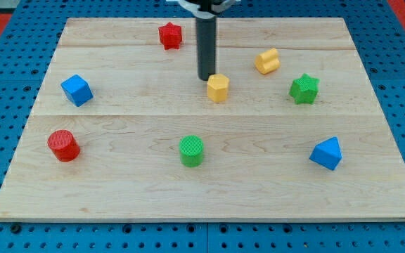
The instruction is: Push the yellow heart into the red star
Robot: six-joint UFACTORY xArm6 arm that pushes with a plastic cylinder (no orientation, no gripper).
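Yellow heart lies in the upper right part of the frame, on the wooden worktop, well apart from the red star, which sits near the upper edge, left of centre. My tip stands between these two, a little lower in the frame than both, and it is just beside the yellow hexagonal block (perhaps touching it; I cannot tell for sure). This arm carries no claw, only the rod, so there is nothing to be apart or together.

What decides the coming move: the heart is to the right and slightly above my tip, while the star is to the upper left. So I judge that my tip is on the wrong side. It must first go around to the far right side of the heart, then push leftward and a little upward.
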